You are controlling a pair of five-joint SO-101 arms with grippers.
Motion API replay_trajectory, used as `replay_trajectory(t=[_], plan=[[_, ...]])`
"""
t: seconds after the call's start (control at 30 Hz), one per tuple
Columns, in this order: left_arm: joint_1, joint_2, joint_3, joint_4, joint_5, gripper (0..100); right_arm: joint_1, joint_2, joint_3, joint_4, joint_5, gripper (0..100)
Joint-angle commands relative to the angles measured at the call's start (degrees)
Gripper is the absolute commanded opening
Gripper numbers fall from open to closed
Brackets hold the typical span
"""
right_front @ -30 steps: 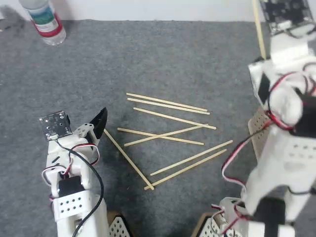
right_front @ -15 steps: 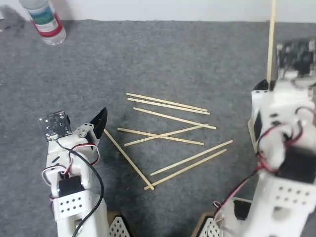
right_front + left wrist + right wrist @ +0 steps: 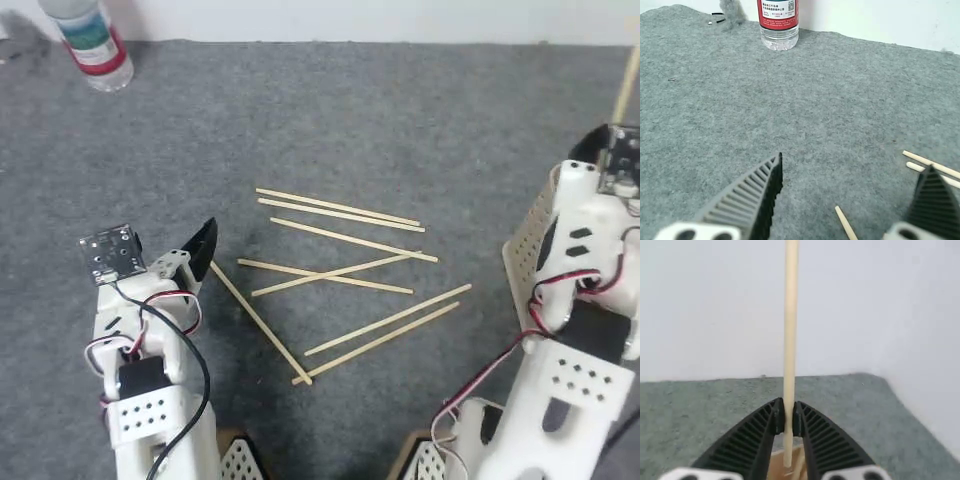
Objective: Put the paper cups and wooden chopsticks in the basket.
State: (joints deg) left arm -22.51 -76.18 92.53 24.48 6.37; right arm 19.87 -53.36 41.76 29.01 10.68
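Main worry here is the drop. The right gripper (image 3: 788, 410) is clamped on one chopstick (image 3: 791, 315) way down near its lower end, so nearly the whole stick pokes straight up above the jaws. With that much length above the grip, I'd guess it could swing in the jaws, or tip over the basket (image 3: 525, 260) wall and land outside if it's let go while upright. The arm is also right up against that wall, so a sloppy move could shove the basket.

As for the basket, the perforated plastic side sits at the right edge of the mat (image 3: 330, 120), mostly under the right arm, and in the right wrist view the stick's lower end hangs just over a bit of pale plastic. Can't tell what's inside it.

The left gripper (image 3: 855, 165) is wide open, holding nothing, low over the mat beside the end of one stick. The loose chopsticks (image 3: 340, 265) lie mid-mat, a couple crossing, so grabbing one could drag its neighbour. A bottle (image 3: 90, 40) stands in the far corner, well away from everything
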Motion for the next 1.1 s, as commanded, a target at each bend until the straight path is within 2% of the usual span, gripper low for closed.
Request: replay_trajectory(t=[0.0, 0.13, 0.27, 0.7, 0.87, 1.07], plan=[[0.70, -0.70, -0.40, -1.32, 0.26, 39, 3.47, -2.24, 6.42, -9.54, -5.27, 0.8], [2.02, -0.70, -0.40, -1.32, -0.88, 39, 4.53, -5.76, 16.97, -20.35, -6.59, 0.8], [2.20, -0.70, -0.40, -1.32, -1.41, 39, 4.70, -9.45, 22.42, -25.63, -6.07, 0.8], [2.02, -0.70, -0.31, -1.32, -1.49, 39, 4.53, -10.07, 22.51, -25.63, -2.64, 1.4], [2.02, -0.70, -0.31, -1.32, -1.49, 39, 4.44, -10.24, 22.59, -25.63, -2.90, 14.5], [2.11, -0.70, -0.31, -1.32, -1.49, 39, 4.44, -10.33, 22.59, -25.54, -2.81, 10.5]])
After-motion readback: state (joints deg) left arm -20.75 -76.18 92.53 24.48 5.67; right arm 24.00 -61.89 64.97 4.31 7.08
